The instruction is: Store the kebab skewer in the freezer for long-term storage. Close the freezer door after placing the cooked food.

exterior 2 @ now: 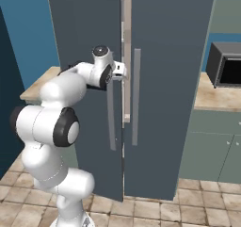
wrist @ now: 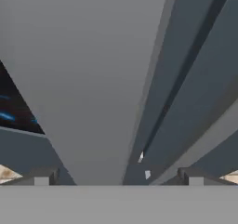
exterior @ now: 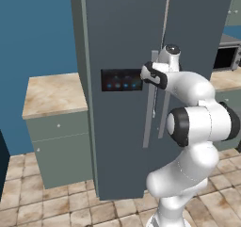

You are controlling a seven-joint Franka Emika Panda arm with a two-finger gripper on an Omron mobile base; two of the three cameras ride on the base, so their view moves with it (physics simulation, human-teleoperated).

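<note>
Microwave (exterior 2: 225,70) on marble-look counter (exterior 2: 214,98), second counter (exterior: 49,94) over grey-green cabinets (exterior: 61,148), tiled floor (exterior: 42,202), blue wall (exterior: 35,28)

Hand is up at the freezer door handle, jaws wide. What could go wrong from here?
1. The open hand sits very close to the freezer door handle; closing off-centre could slip off the bar.
2. The door looks slightly ajar in the right base view; a push might shut it.
3. The arm's elbow could block the door's swing.
</note>
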